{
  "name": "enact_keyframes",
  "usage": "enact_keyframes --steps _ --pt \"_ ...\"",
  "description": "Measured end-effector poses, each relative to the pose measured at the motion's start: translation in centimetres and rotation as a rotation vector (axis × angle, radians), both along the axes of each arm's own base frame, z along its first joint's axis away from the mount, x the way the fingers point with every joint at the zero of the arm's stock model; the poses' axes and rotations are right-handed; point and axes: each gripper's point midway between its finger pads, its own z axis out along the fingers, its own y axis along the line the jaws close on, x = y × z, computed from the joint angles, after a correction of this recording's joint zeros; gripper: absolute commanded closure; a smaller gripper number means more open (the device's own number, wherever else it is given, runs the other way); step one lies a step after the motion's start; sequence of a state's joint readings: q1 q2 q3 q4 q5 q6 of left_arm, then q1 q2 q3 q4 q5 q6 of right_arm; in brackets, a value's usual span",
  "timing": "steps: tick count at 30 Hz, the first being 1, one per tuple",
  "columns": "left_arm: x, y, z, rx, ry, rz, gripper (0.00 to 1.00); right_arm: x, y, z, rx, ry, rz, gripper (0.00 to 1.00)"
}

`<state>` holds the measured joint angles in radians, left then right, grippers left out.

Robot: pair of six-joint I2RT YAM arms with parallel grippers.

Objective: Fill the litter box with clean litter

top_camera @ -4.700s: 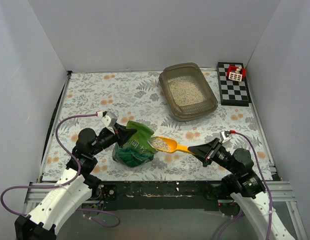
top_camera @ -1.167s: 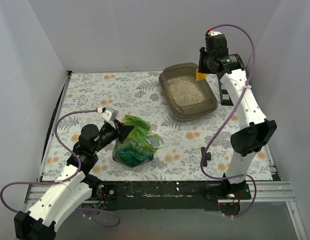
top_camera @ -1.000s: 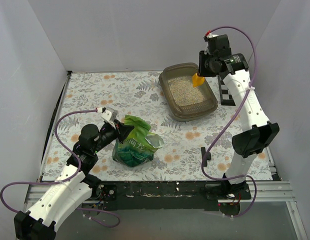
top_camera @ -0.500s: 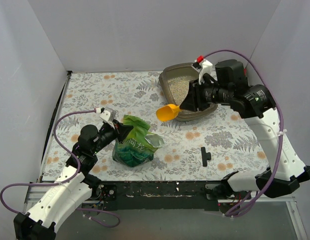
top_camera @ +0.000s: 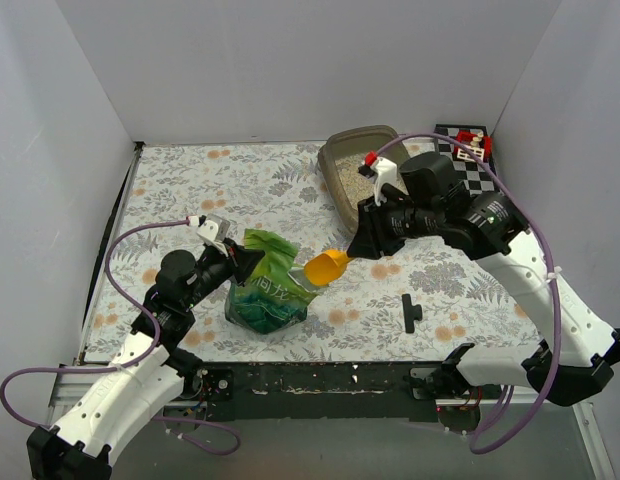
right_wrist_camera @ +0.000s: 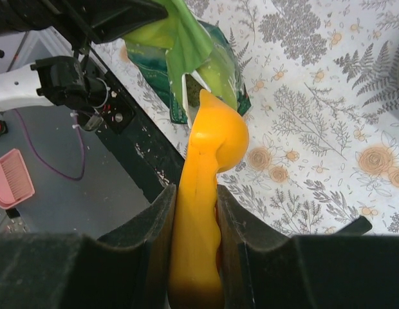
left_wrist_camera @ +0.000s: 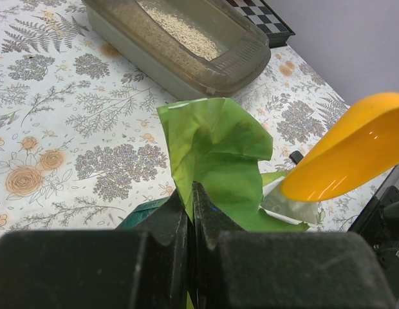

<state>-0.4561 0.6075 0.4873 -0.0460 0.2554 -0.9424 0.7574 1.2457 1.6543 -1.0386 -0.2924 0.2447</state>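
Two arms work over the floral-print table (top_camera: 210, 180) that I am running from afar. The litter box (top_camera: 340, 160) sits at the far right of the cloth, near the checkered board (left_wrist_camera: 264, 13), and my right arm partly hides it in the overhead view. A layer of clean litter (left_wrist_camera: 180, 26) covers its floor. Nearer the bases, left of centre, the crinkled green bag (top_camera: 270, 292) stands with its top open. My left gripper (left_wrist_camera: 190, 199) is pinched tight on a flap of the bag's upper edge, its fingers all but meeting on the foil. My right gripper (right_wrist_camera: 195, 196) is clamped around the handle of the yellow-orange scoop (top_camera: 325, 266), fingers parted only by the handle's width. The bowl hangs at the bag's mouth, well apart from the box. Whether the bowl touches the bag, I cannot tell.
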Motion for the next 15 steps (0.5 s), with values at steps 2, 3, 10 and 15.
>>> enact_keyframes --steps 2,3,10,15 --pt "0.0 0.0 0.0 0.0 -0.001 0.003 1.0 -0.2 0.1 -0.9 -0.011 0.012 0.002 0.99" --pt "0.0 0.0 0.0 0.0 0.0 0.003 1.0 -0.2 0.2 -1.4 -0.018 0.02 0.002 0.99" --pt "-0.1 0.0 0.0 0.0 0.001 0.0 1.0 0.0 1.3 -3.5 -0.026 0.038 0.001 0.99" --pt "-0.1 0.0 0.1 -0.002 -0.004 0.0 1.0 0.4 2.8 -4.3 0.011 0.056 -0.005 0.99"
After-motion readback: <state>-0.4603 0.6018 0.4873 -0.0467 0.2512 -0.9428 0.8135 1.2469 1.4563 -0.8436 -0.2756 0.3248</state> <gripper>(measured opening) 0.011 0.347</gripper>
